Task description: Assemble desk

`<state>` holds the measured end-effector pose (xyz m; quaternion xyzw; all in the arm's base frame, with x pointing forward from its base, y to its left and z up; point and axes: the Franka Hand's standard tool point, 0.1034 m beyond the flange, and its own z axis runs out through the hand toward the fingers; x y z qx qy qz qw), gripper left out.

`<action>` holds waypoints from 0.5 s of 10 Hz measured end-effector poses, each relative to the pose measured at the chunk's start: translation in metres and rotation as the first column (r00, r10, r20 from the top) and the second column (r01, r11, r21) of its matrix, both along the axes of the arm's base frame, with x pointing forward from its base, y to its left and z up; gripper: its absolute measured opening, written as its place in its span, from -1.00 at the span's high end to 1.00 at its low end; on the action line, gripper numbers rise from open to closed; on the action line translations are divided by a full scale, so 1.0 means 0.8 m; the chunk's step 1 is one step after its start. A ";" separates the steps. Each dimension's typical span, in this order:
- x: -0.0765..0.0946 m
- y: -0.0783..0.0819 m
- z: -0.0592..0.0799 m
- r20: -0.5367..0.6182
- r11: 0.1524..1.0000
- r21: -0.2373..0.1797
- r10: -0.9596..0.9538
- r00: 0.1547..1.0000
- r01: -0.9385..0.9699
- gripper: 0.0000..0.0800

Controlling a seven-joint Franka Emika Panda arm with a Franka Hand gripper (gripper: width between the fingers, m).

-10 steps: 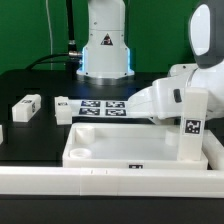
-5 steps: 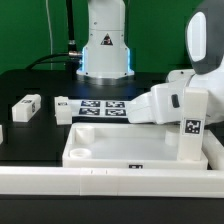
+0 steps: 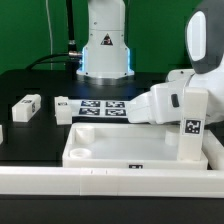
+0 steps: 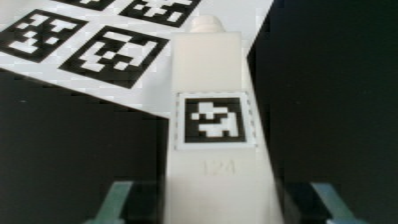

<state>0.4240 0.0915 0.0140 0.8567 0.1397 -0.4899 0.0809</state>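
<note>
Straddling a leg (image 4: 217,110), the claw (image 4: 221,200) stands partly open: a finger at each side, leg gripped. Leg is white matte plastic, square-section, tag on its upper face, lying on the black bench (image 4: 329,80); far end narrows, blurred. Beyond it the marker board (image 4: 107,45), cut off. Exterior view: desk top (image 3: 100,160), rimmed white tray, nearest; claw tips hidden behind the arm (image 3: 160,100).
</note>
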 end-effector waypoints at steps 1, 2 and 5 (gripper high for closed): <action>0.004 -0.004 0.009 0.000 1.000 0.003 -0.008 1.000 0.008 0.28; 0.008 -0.009 0.023 -0.004 1.000 0.005 -0.020 1.000 0.020 0.28; 0.028 -0.028 0.079 -0.009 0.998 0.018 -0.060 0.998 0.060 0.28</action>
